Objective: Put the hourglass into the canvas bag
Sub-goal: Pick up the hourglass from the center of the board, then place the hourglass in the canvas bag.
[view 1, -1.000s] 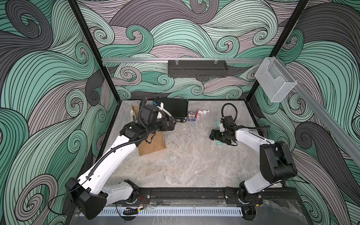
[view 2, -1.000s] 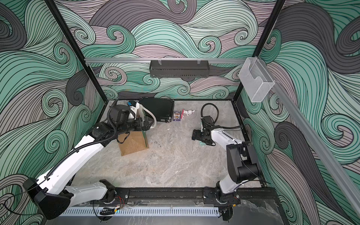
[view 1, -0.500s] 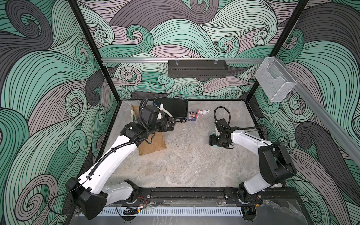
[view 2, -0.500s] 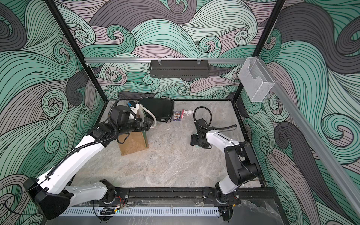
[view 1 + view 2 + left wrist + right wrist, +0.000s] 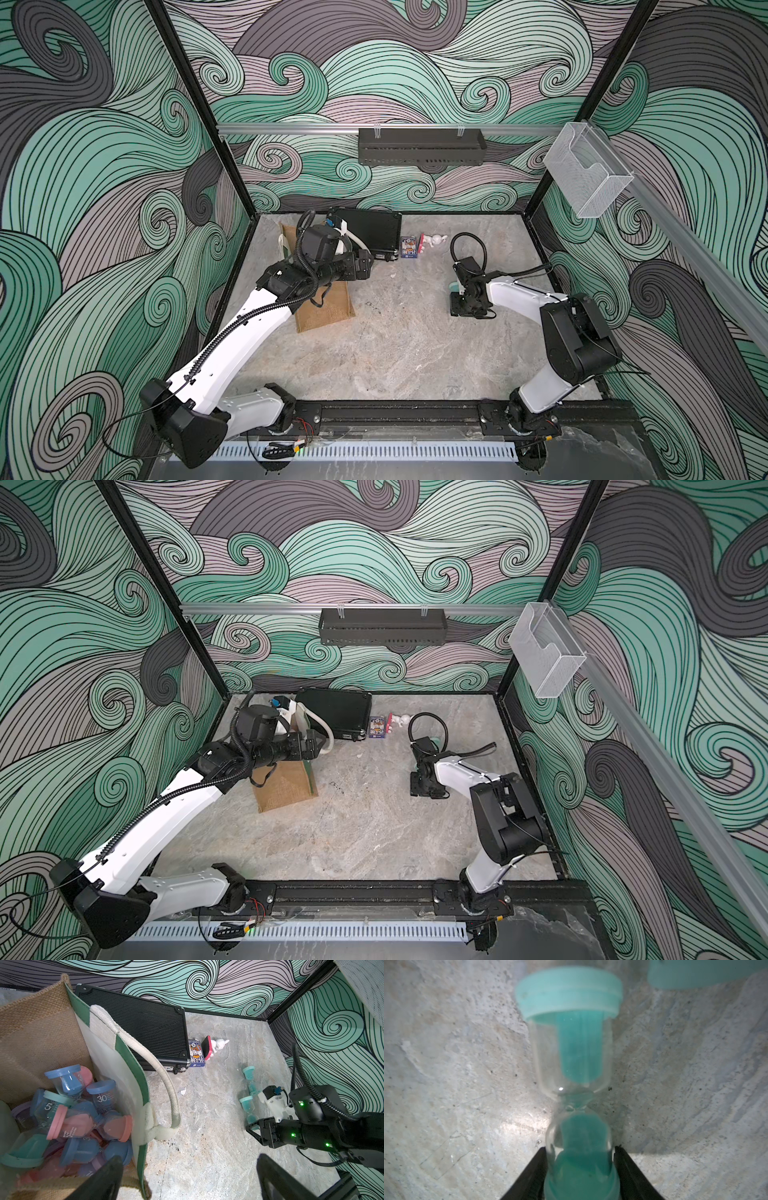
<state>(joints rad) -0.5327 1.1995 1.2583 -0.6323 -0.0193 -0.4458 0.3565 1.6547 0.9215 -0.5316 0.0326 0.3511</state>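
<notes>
A teal hourglass (image 5: 571, 1059) lies flat on the marble table, and my right gripper (image 5: 580, 1167) is closing around its nearer end, one finger on each side. The left wrist view shows this hourglass (image 5: 247, 1105) running into the right gripper (image 5: 252, 1126). In both top views the right gripper (image 5: 459, 305) (image 5: 419, 785) points down at the table's right half. The canvas bag (image 5: 328, 307) (image 5: 286, 787) stands upright at the left, with several coloured hourglasses (image 5: 83, 1118) inside. My left gripper (image 5: 365, 266) (image 5: 189, 1165) hangs open by the bag's rim, holding nothing.
Another teal hourglass (image 5: 249, 1073) lies just beyond the one at my right gripper. A flat black case (image 5: 368, 235), a card box (image 5: 408, 247) and a white bunny figure (image 5: 432, 241) sit along the back wall. A black shelf (image 5: 419, 145) and a white mesh holder (image 5: 586, 174) hang on the walls.
My right gripper has shifted slightly toward the front left and its jaws are closing in on the teal hourglass. The left arm has not moved.
</notes>
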